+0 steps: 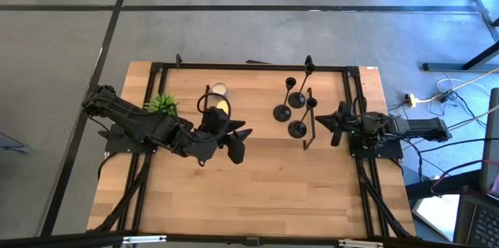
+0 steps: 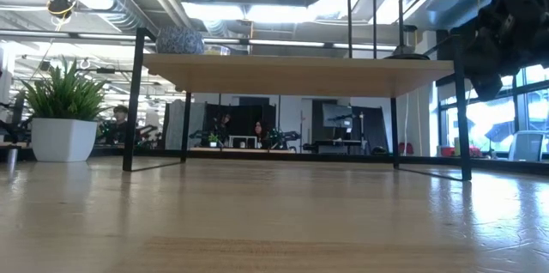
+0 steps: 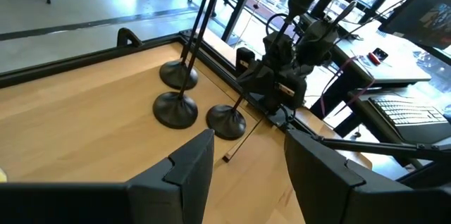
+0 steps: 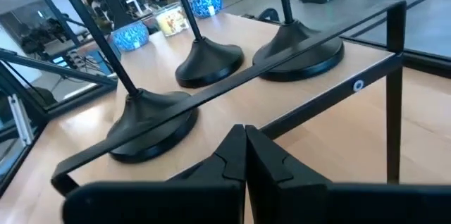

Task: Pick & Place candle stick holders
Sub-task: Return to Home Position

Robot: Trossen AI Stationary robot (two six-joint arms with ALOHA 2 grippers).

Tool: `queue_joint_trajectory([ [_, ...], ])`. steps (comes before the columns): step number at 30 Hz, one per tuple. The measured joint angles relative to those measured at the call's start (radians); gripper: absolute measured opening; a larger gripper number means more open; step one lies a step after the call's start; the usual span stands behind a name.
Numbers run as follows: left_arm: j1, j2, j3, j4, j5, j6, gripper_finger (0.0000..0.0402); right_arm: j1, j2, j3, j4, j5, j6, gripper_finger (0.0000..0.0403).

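Observation:
Three slim black candle stick holders stand upright on their round bases (image 1: 297, 129) (image 1: 281, 112) (image 1: 297, 100) on the right part of the wooden shelf top (image 1: 257, 178). The right wrist view shows the same bases (image 4: 151, 122) (image 4: 209, 62) (image 4: 299, 48). My left gripper (image 1: 242, 140) hovers open over the middle of the shelf top, left of the holders (image 3: 175, 109), and touches nothing. My right gripper (image 1: 323, 118) is shut and empty at the shelf's right edge, just right of the holders, its tips (image 4: 244, 131) pointing at them.
A thin black bar (image 4: 232, 86) lies between my right gripper and the holders. A green plant in a white pot (image 2: 64, 118) stands at the far left. Small candles (image 1: 219, 90) sit behind my left gripper. The shelf's black legs (image 2: 133, 101) stand on the table.

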Motion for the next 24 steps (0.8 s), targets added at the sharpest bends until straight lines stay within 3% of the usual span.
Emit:
queue_joint_trajectory([
  [24, 0.0, 0.0, 0.0, 0.0, 0.025, 0.009, 0.0171, 0.0, 0.116, 0.009, -0.054, -0.011, 0.02, 0.0],
])
